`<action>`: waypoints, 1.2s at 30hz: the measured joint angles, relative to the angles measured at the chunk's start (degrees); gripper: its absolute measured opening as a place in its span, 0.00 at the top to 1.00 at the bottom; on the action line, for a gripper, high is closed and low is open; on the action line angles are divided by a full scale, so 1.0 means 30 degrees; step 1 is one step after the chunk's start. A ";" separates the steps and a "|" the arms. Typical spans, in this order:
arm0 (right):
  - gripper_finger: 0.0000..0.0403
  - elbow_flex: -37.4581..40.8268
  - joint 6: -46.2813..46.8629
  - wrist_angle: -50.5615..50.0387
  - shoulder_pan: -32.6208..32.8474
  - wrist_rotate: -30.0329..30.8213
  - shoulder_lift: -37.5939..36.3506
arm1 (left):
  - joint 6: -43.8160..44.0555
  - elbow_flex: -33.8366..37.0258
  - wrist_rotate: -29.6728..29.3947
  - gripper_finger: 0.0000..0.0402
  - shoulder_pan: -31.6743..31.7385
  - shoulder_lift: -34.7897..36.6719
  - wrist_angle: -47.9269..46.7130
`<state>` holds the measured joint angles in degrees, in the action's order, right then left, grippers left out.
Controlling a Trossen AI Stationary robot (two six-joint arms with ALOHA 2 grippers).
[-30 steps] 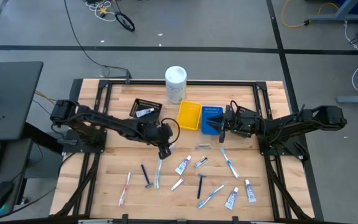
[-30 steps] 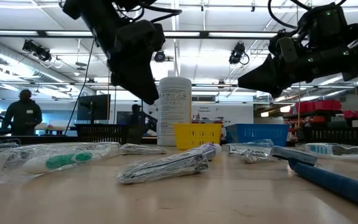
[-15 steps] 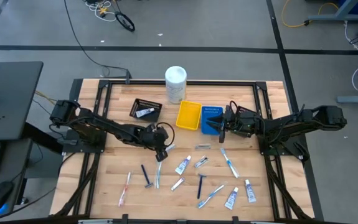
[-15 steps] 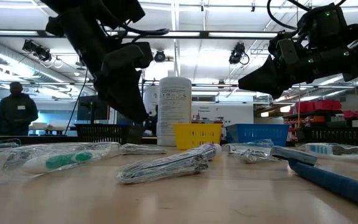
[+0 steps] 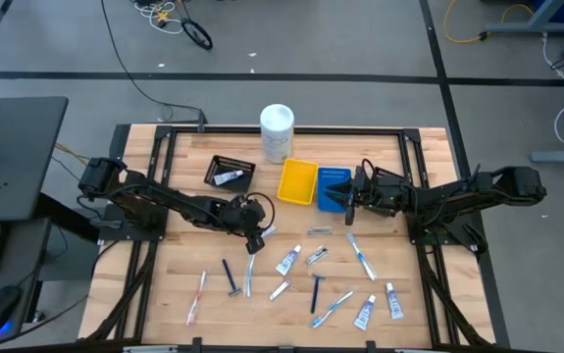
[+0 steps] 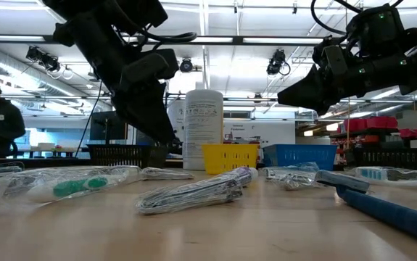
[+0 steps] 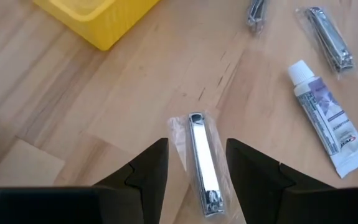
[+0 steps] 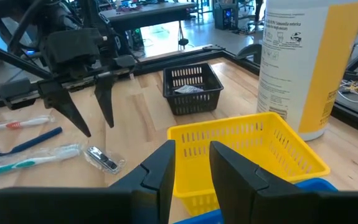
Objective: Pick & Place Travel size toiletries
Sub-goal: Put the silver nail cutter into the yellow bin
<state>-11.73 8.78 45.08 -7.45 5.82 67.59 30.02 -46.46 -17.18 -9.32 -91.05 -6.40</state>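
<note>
Left wrist view: left gripper (image 7: 196, 163) spread, empty, directly above silvery metal nail clipper in clear sachet (image 7: 202, 164) on wooden table (image 7: 135, 99); clipper long axis runs along gap between 2 fingers. Right gripper (image 5: 347, 193) part-open, empty, waits over blue tray (image 5: 334, 177), farther away.

The table (image 5: 174, 284) is light wood planking. 4 baskets stand on it: yellow (image 5: 297, 181), blue (image 5: 333, 186) and 2 black (image 5: 230, 172). The tall container (image 5: 276, 133) is white with dark print. The nail clipper (image 7: 203, 165) is silver in clear wrap. The tube (image 7: 324, 117) is white with purple and red print. 1 razor (image 5: 230, 277) is dark blue. Both arms are black.
</note>
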 joint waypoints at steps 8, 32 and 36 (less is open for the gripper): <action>0.73 0.0006 0.0001 -0.0411 -0.0005 -0.0015 0.0000 | -0.0413 -0.0019 0.0141 0.57 -0.0036 -0.1005 0.0624; 0.73 0.0007 0.0000 -0.0810 0.0002 0.0015 0.0466 | -0.1137 -0.0087 0.0722 0.57 -0.0131 -0.3597 0.1633; 0.73 0.0007 0.0000 -0.0821 0.0002 0.0015 0.0466 | -0.1666 -0.0073 0.0690 0.58 -0.0131 -0.3555 0.1622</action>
<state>-11.70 8.78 42.61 -7.44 5.87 68.99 25.02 -46.68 -15.11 -9.72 -101.71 -1.53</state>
